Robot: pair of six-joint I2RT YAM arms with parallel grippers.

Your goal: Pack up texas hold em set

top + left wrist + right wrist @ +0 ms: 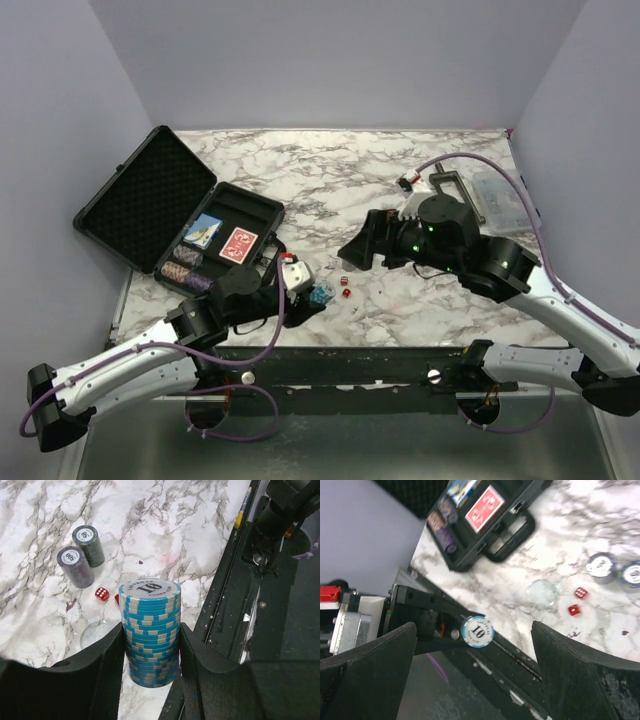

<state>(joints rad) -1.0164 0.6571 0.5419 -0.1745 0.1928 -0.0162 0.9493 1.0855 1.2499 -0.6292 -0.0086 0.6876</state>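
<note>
When inspected, the case [255,205] lay open at the left of the bench [330,170], its foam-lined lid [145,195] laid back toward the left wall. The base held a red deck [238,245], a second deck [203,230] just beside it, and chips [186,263] along the near side.

The left end effector [151,635] stood near the case's near right corner, by the bench's front edge. Its jaws were partly closed on a blue chip stack [150,605], gripping it upright by both sides. The stack was held clear of the bench.

Beyond that stack, two grey chip stacks [75,566] stood side by side on the marble. Two red dice [102,594] lay between them and the blue stack, one partly hidden behind it. A clear disc [95,632] lay flat near the dice.

The right end effector [360,245] hung over the middle of the bench, jaws spread wide and holding nothing.

A clear box [500,200] and a clamp [450,185] sat at the far right, well apart from the case.
</note>
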